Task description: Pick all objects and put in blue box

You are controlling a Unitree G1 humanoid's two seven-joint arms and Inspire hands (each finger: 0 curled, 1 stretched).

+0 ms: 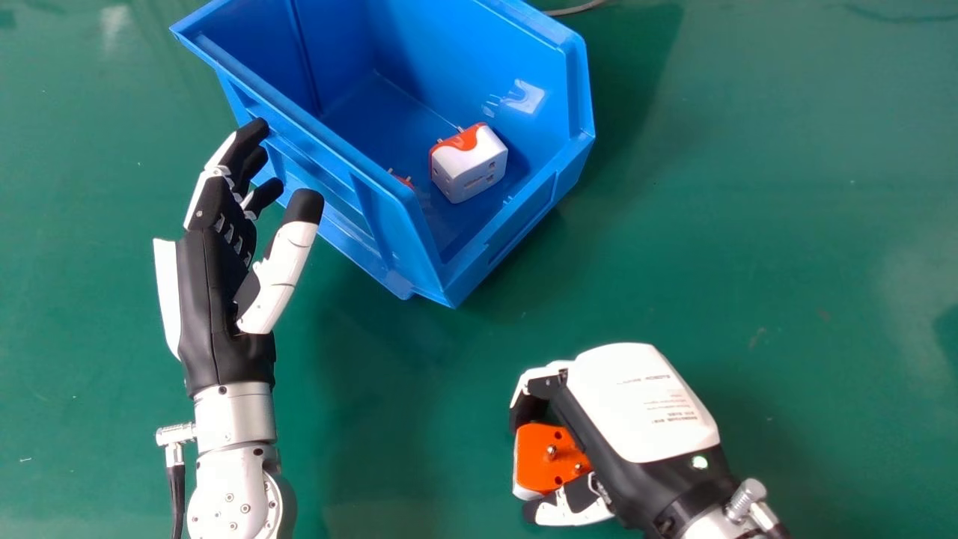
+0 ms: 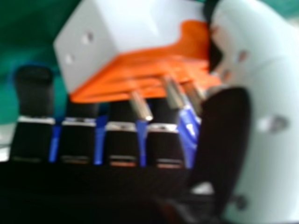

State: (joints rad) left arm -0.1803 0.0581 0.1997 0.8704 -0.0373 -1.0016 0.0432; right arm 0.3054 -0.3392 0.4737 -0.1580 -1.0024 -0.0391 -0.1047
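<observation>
Orange-and-white plug point(image 1: 550, 457) in our closing hand, blue box point(image 1: 516, 221) next

We judge this to be the grasping step: our right hand is still closing on one more plug, due for the box. Our right hand point(image 1: 636, 404) has its fingers bent round the plug, with the thumb closing in from the other side, pins facing up toward our head camera. It is over the green table point(image 1: 748, 247), outside the box and nearer to us than its closest corner; whether the plug clears the table we cannot tell.

Inside the box we see a white plug with an orange end point(image 1: 479, 168), and beside it, mostly hidden by the wall, a small red-orange part point(image 1: 405, 182) of what looks like another.

Our left hand point(image 1: 213, 292) is empty and loosely spread, just beside the box's left side.

Once our grip is closed, we should lift the plug above the rim, bring it forward and left until it is well over the floor of the box, then let go. Crossing too low, we could knock the wall or catch the pins on it.
</observation>
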